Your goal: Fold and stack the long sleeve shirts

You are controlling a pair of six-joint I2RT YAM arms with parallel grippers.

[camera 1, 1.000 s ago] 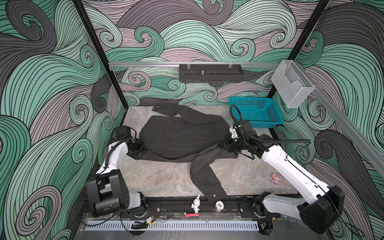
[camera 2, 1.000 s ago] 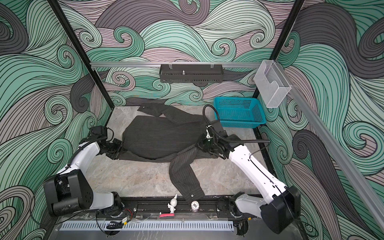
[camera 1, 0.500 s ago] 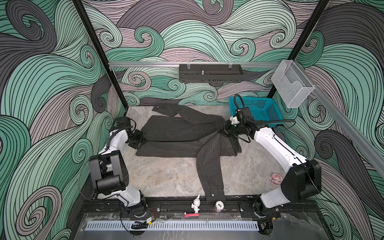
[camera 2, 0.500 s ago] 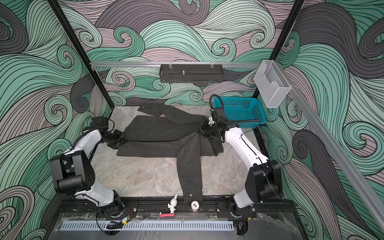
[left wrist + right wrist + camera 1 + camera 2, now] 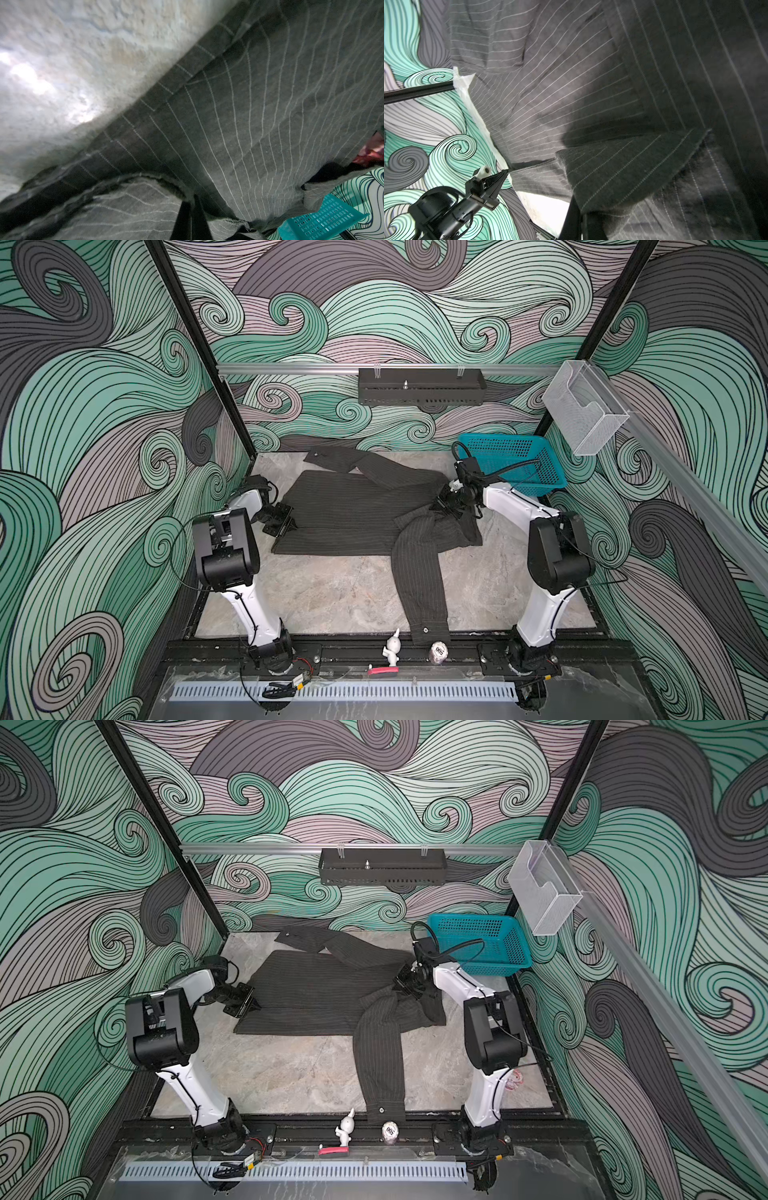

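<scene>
I have 2 sets of jaws, and both are pressed together on the shirt (image 5: 353, 514). My left jaws pinch its left edge. My right jaws pinch cloth on its right side, near the teal basket (image 5: 515, 460).

A second ago I held that cloth nearer the front of the bench (image 5: 332, 597), and the shirt's body lay wide and round. Now both my arms have pulled in toward the back. The body lies as a flatter, shorter band across the back half of the bench. I think this means the near half is now folded over.

1 sleeve (image 5: 419, 585) has swung too. It now runs straight to the front, and its cuff (image 5: 426, 628) reaches the bench's front edge. The other sleeve (image 5: 332, 456) lies at the back, by the wall.

So I think the big fold is almost laid down, but both sleeves still stick out. I see only 1 shirt, so there is no stack yet.
</scene>
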